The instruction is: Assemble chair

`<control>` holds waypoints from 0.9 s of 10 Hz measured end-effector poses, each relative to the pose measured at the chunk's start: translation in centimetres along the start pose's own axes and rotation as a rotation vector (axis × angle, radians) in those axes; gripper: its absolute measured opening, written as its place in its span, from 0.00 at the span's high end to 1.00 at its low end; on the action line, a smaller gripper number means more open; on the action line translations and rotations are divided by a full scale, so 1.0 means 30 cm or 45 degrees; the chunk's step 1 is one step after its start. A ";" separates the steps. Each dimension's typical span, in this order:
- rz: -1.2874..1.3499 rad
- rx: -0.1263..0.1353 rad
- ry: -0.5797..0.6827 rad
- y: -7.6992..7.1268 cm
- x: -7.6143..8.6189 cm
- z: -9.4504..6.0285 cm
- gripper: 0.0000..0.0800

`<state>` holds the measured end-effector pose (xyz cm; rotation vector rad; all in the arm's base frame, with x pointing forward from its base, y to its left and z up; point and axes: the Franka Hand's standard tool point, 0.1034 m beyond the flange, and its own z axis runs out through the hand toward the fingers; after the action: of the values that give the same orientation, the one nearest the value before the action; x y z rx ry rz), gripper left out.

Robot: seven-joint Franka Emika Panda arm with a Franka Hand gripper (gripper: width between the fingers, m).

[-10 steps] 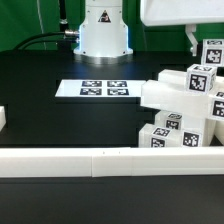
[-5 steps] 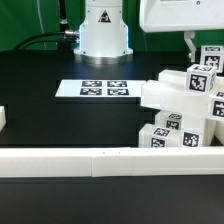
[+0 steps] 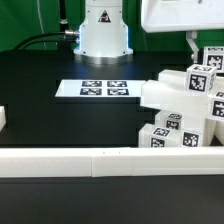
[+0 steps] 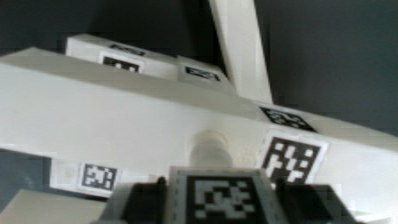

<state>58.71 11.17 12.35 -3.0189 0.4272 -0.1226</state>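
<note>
The chair parts are glossy white tagged blocks piled at the exterior view's right (image 3: pixel 178 98). My gripper (image 3: pixel 201 49) hangs over the top of the pile, with one pale grey finger (image 3: pixel 190 44) showing. In the wrist view the gripper (image 4: pixel 217 206) is shut on a short white tagged post (image 4: pixel 217 188), which stands between the two dark fingers. This post also shows in the exterior view (image 3: pixel 213 55) at the top of the pile. Below it in the wrist view lies a broad white slab (image 4: pixel 125 110) with several tags, and a narrow white bar (image 4: pixel 240 45).
The marker board (image 3: pixel 105 89) lies flat mid-table in front of the robot base (image 3: pixel 103 30). A long low white rail (image 3: pixel 95 160) runs along the front. A small white piece (image 3: pixel 3 118) sits at the exterior view's left edge.
The gripper and the tagged post in it have moved down a little toward the pile. The other parts have not moved.
</note>
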 end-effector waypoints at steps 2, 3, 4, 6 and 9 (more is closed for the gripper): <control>0.026 0.002 0.014 0.011 0.007 0.000 0.64; 0.046 0.007 0.037 0.006 0.010 0.000 0.64; 0.046 0.007 0.040 0.007 0.011 0.000 0.64; 0.053 0.010 0.040 0.008 0.011 -0.003 0.64; 0.116 0.036 0.017 0.000 -0.021 -0.028 0.64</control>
<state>58.03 11.27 13.16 -2.9660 0.5585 -0.1412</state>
